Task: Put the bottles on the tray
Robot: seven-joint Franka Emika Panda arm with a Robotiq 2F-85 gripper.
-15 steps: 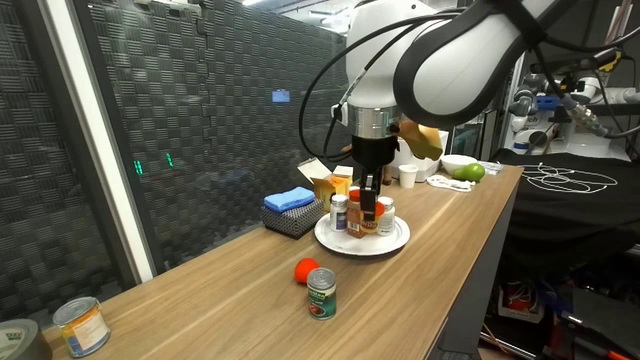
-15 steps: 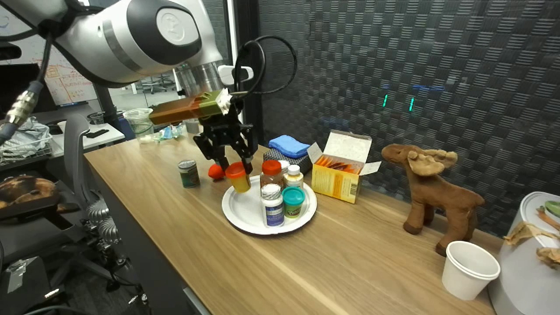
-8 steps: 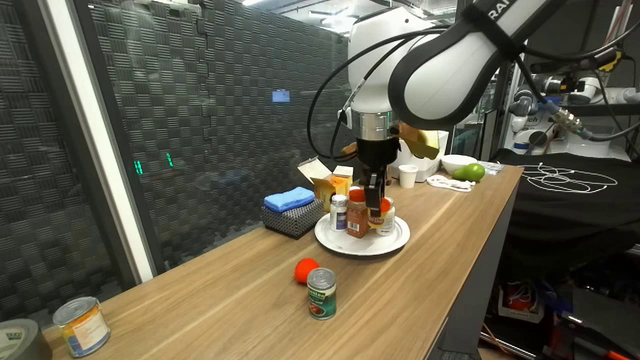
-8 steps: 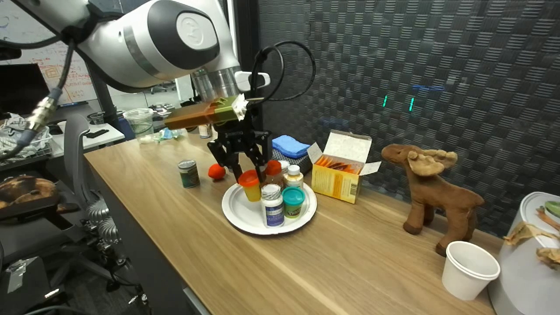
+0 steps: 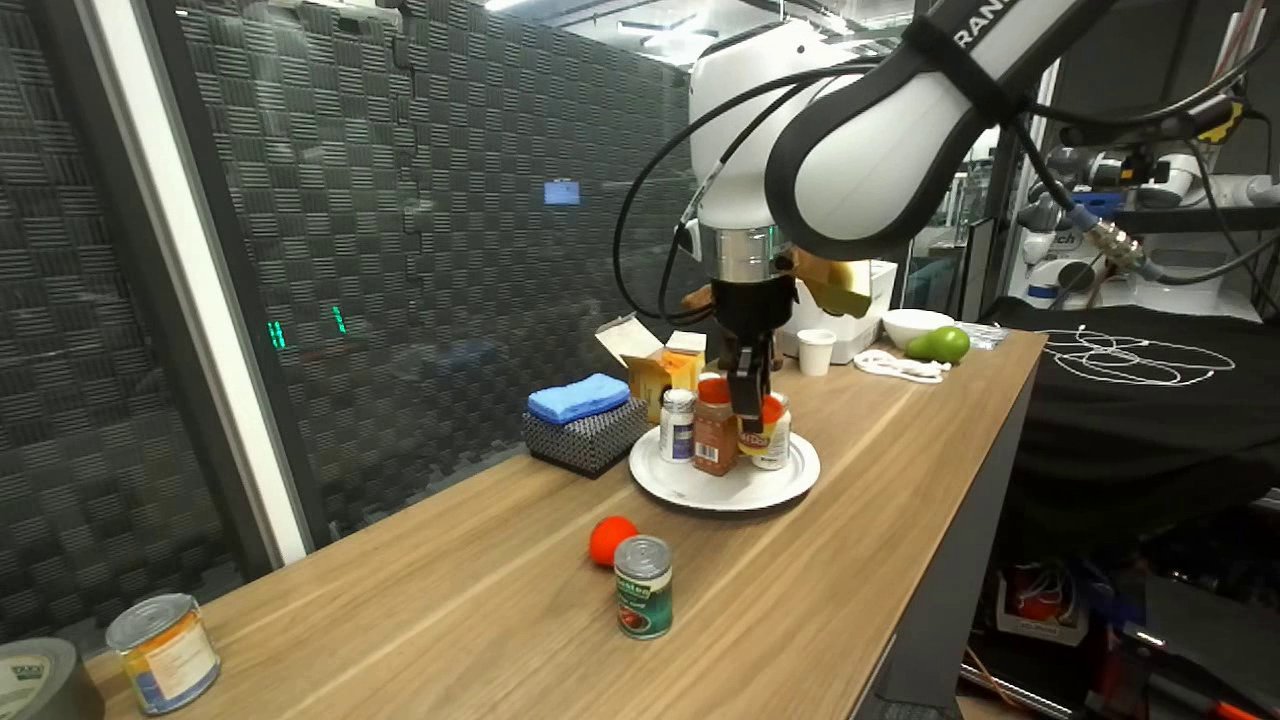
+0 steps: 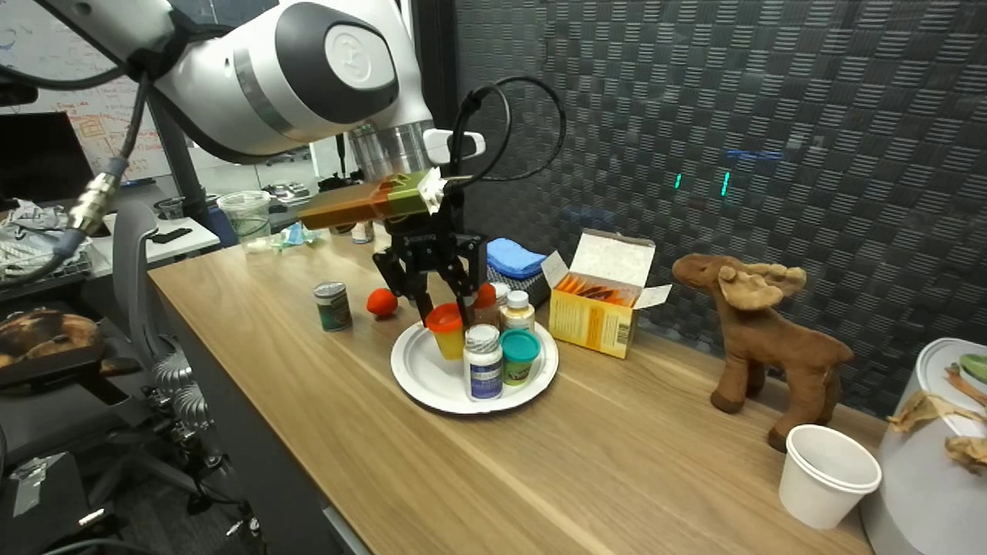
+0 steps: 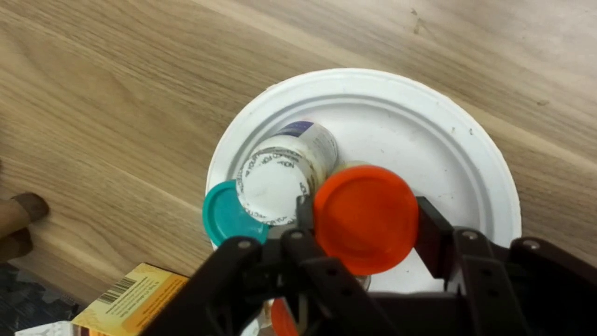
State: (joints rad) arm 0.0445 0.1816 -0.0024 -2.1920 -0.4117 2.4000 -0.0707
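My gripper is shut on a yellow tub with an orange lid, slightly tilted over the white plate; I cannot tell whether its base touches. In the wrist view the orange lid sits between both fingertips. On the plate stand a white bottle with a purple label, a teal-lidded tub, a white-capped bottle and a red-lidded brown jar. In the wrist view one finger is close beside the white bottle's cap.
A green can and a red ball stand on the table beyond the plate. An open yellow tea box, a blue cloth on a dark box, a toy moose and paper cups are nearby.
My gripper has carried the yellow tub lower and farther over the plate, toward the other bottles. The white bottle and teal-lidded tub have shifted slightly.
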